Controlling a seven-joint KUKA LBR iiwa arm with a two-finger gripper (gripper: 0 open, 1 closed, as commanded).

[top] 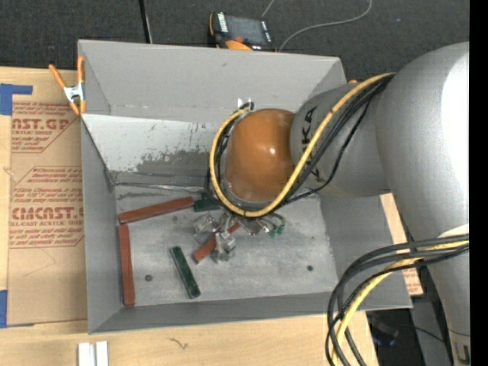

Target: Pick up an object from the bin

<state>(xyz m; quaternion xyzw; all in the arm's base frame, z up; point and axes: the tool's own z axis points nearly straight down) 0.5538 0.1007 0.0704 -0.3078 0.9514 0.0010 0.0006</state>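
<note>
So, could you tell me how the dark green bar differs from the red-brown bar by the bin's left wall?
The red-brown bar is longer than the dark green bar. The red-brown bar hugs the bin's left wall; the green one lies slanted mid-floor. Both are straight and lie flat.

From my remote station I can read print in two places. On the silver arm (358, 139), on the link just beside the orange cover, there are the black letters "KA", running upward along the link; cables cross the rest of the word. On the cardboard sheet (38, 166) lying left of the bin there is red print, cut by the sheet's left edge: large letters ending in "CAST.GP" near its top, large letters again lower down, and under them a small line I read as "ALL-CAST ACRYLIC SHEET". The other small lines are too fine to read.
</note>
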